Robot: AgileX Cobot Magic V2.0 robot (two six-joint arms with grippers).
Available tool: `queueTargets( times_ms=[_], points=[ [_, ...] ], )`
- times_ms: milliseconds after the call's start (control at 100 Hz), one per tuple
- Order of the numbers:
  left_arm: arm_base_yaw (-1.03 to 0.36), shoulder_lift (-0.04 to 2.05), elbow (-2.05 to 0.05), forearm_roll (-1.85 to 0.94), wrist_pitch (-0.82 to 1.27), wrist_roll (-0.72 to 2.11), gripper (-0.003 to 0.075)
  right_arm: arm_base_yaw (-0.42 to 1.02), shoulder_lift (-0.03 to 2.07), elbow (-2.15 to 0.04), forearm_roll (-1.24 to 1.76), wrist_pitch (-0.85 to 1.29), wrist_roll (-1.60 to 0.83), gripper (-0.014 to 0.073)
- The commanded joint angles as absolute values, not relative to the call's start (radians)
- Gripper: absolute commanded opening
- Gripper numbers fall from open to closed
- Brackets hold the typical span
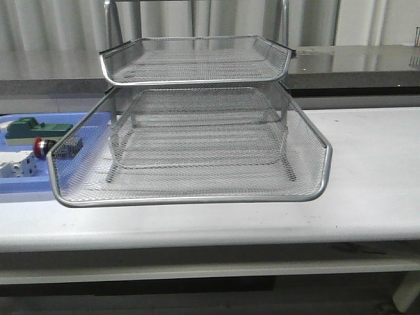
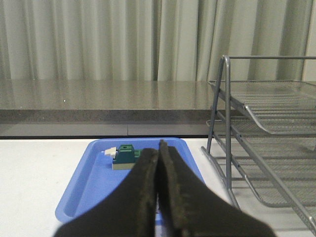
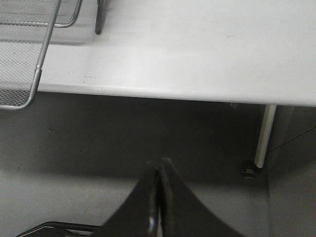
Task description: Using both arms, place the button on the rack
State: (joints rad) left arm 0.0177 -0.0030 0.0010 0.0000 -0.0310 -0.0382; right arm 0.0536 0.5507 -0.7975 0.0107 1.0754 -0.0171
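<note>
The button, with a red head and dark body, lies on its side in the blue tray, just left of the rack. The rack is silver wire mesh and stands mid-table with one tray drawn out toward me. Neither arm shows in the front view. My left gripper is shut and empty, raised well above the table and facing the near end of the blue tray, with the rack beside it. The button is hidden in that view. My right gripper is shut and empty, off the table's front edge, apart from the rack's corner.
A green block and a white block share the blue tray with the button. The green block also shows in the left wrist view. The table's front edge and a leg show in the right wrist view. A grey ledge runs behind.
</note>
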Motion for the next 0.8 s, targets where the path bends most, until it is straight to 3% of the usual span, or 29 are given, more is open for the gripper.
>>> queueTargets(
  times_ms=[0, 140, 360, 790],
  points=[
    [0.021, -0.038, 0.047, -0.007, -0.158, -0.047, -0.0020, 0.044, 0.554, -0.828, 0.000, 1.020, -0.017, -0.0071],
    [0.021, -0.038, 0.023, -0.016, -0.194, -0.047, -0.0020, 0.044, 0.554, -0.828, 0.000, 1.020, -0.017, -0.0071],
    [0.021, 0.034, -0.146, -0.072, -0.047, -0.047, -0.0020, 0.044, 0.554, -0.828, 0.000, 1.020, -0.017, -0.0071],
    [0.021, 0.561, -0.659, 0.046, 0.377, -0.043, -0.0020, 0.044, 0.554, -0.828, 0.000, 1.020, -0.017, -0.0071]
  ],
)
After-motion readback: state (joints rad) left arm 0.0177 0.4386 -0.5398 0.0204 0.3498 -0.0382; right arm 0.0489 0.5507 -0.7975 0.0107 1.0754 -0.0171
